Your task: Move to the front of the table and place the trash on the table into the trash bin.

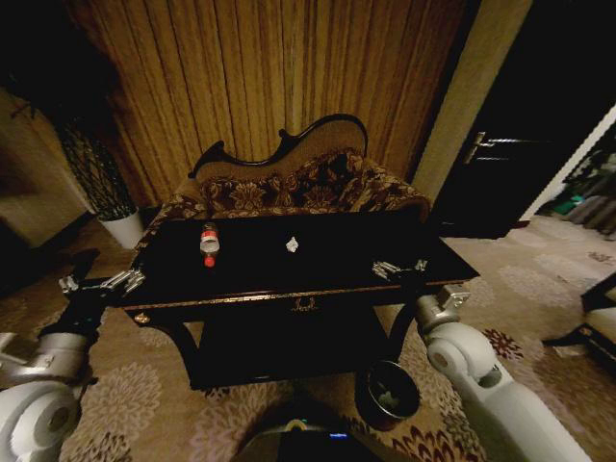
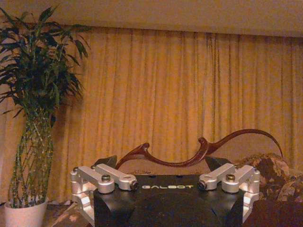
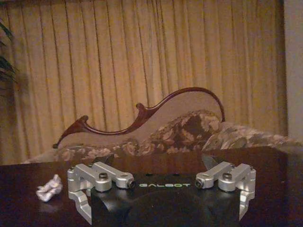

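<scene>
The bottle (image 1: 209, 243) lies on its side on the table (image 1: 346, 252), toward our left, red cap pointing to us; the paper (image 1: 292, 244) sits near the middle, small, white and crumpled; the bin (image 1: 387, 393) stands on the floor under the table's right front. We judge that the round bottle can roll off if a finger nudges it, and the light paper can slip from a loose pinch and miss the low bin. Our left gripper (image 1: 123, 280) hangs at the left table edge, spread open and empty; our right gripper (image 1: 399, 269) hovers at the right front edge, also released.
</scene>
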